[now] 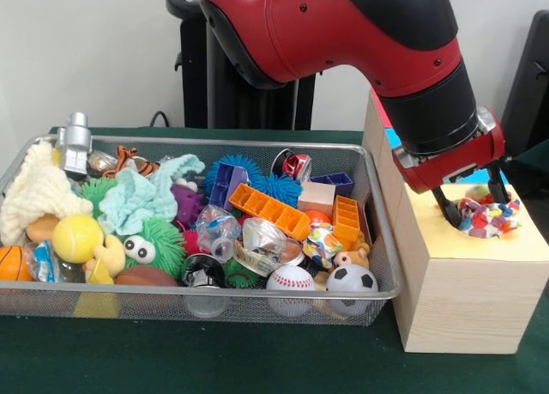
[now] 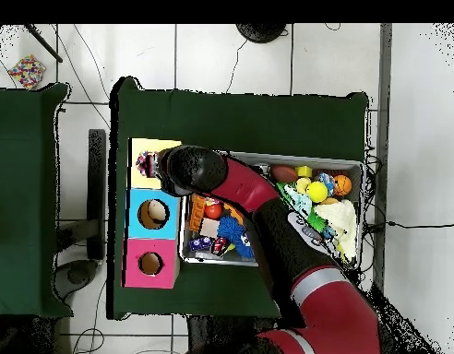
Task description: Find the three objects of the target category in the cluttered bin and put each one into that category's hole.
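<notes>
Green bench, and the gripper [image 1: 470,207] is clamped on a dotted paper wad [image 1: 487,215] right over the yellow box's hole [image 1: 506,227]; light, squashy stuff, best pinched mid-bulge.

The wire mesh bin [image 1: 377,231] sits mid-table; the yellow-topped box [image 1: 467,300] stands beside it, a dotted paper wad [image 1: 489,215] on top.

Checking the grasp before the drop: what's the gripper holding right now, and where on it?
The gripper holds a dotted paper wad over the yellow-topped box, its fingers closed on the wad's upper sides.
</notes>
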`<state>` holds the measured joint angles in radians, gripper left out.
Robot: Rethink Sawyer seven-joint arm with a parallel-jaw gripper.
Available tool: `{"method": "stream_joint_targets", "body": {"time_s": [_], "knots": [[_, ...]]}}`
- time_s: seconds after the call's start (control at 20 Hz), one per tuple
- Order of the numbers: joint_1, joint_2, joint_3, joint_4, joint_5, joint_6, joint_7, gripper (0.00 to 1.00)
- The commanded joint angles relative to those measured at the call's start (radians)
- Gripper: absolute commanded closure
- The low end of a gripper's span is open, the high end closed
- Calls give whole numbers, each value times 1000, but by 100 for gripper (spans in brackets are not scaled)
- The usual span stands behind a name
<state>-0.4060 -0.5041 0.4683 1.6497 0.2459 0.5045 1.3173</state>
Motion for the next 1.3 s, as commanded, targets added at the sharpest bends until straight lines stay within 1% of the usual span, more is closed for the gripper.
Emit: {"method": "stream_joint_targets", "body": {"time_s": [0.05,0.3,0.35,0.75,1.1,1.2,1.3], "knots": [[-13,10,-17,2,2,69,152,0],[-5,6,-31,-9,-3,86,155,0],[-2,5,-35,-11,-4,89,156,100],[8,4,-48,-22,-10,99,157,100],[29,6,-72,-71,-28,112,140,100],[34,4,-87,-76,-37,117,137,100],[51,-1,-130,-88,-53,146,146,100]]}}
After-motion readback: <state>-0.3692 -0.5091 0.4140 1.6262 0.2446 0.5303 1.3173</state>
